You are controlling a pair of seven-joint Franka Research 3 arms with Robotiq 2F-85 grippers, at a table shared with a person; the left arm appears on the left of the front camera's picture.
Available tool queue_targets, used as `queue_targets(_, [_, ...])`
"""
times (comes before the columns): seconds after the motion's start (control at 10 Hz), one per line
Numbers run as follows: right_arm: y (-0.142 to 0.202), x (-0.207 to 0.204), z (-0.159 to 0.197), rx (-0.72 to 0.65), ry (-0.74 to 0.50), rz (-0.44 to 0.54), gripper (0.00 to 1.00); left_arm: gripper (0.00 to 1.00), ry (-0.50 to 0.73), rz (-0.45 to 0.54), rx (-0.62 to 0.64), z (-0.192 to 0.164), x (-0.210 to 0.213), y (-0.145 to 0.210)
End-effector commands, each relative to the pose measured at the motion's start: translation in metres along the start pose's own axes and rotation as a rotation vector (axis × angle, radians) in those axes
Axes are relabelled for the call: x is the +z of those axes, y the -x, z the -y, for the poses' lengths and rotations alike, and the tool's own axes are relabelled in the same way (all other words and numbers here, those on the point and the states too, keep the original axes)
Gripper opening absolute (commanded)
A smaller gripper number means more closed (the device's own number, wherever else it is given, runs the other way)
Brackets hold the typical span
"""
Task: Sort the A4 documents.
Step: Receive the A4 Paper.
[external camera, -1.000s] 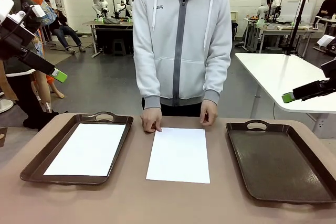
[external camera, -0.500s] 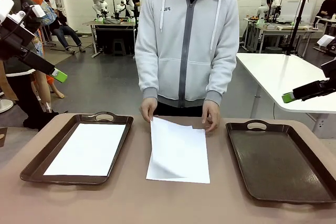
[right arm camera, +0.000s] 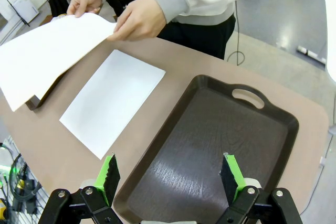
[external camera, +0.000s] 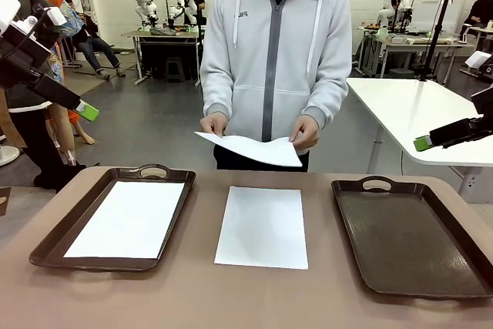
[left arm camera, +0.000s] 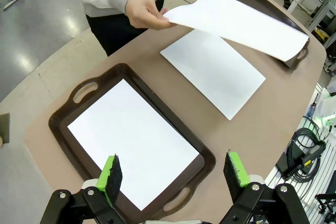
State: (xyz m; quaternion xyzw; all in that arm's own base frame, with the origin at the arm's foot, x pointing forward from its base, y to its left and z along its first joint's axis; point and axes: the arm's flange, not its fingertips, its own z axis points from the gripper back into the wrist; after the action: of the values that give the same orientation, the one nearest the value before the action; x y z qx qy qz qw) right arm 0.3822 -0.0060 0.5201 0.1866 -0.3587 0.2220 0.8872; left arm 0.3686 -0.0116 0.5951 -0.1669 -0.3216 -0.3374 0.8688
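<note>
A white A4 sheet (external camera: pixel 263 226) lies flat on the table's middle, between two brown trays. The person holds another sheet (external camera: pixel 250 148) in both hands above the table's far edge; the same lifted sheet (left arm camera: pixel 239 22) (right arm camera: pixel 50 51) hangs in both wrist views. A third sheet (external camera: pixel 129 218) lies in the left tray (external camera: pixel 54 236). The right tray (external camera: pixel 408 240) holds nothing. My left gripper (left arm camera: pixel 176 177) hovers open high above the left tray. A little lower, my right gripper (right arm camera: pixel 171 177) stands open above the right tray (right arm camera: pixel 210 150). In the front view, green pads (external camera: pixel 86 110) (external camera: pixel 423 142) show at both sides.
The person stands at the far side of the brown table (external camera: pixel 231 298). A white table (external camera: pixel 420 109) stands behind at the right. Other people and tables are farther back in the room.
The person has picked up the top sheet from the middle pile and lifted it off the table with both hands. Neither arm has moved.
</note>
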Motion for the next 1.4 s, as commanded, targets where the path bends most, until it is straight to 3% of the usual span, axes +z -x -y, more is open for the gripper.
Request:
queue_targets(0.0, [0.0012, -0.0014, 0.0013, -0.001, -0.017, 0.005, 1.00, 1.00, 0.000, 0.009, 0.006, -0.0015, -0.0010, -0.0009])
queue_targets(1.3, [0.0012, -0.0014, 0.0013, -0.001, -0.017, 0.005, 1.00, 1.00, 0.000, 0.009, 0.006, -0.0015, -0.0010, -0.0009])
